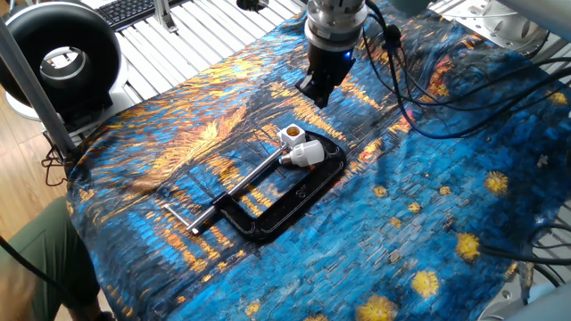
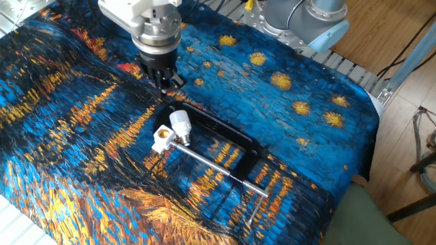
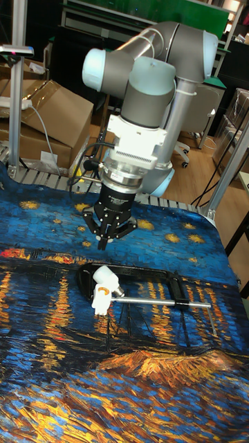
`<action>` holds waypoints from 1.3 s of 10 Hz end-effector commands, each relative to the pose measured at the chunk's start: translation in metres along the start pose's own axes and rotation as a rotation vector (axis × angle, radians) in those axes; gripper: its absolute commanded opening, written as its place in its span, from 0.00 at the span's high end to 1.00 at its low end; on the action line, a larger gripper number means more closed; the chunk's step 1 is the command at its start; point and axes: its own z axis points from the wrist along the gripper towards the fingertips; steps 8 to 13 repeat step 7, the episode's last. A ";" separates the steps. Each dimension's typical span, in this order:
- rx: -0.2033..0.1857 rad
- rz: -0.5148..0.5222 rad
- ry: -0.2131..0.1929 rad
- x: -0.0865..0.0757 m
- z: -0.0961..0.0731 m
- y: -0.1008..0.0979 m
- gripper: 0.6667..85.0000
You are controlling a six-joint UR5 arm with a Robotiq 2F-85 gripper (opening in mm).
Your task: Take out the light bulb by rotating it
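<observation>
The light bulb lies tilted in the black clamp, just nearer than the raised gripper; jaws pressed nearly together, empty.

The table is draped in a blue-and-orange starry-night painted cloth, a little wrinkled. On the cloth lies a large black metal C-clamp with its long silver screw rod. At the rod's tip, a short white socket and a small white light bulb sit touching.
</observation>
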 end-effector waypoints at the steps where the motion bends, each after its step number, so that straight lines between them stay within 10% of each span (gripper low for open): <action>1: -0.008 0.030 0.013 0.001 0.010 -0.007 0.90; 13: 0.009 -0.026 0.009 0.003 0.020 -0.017 1.00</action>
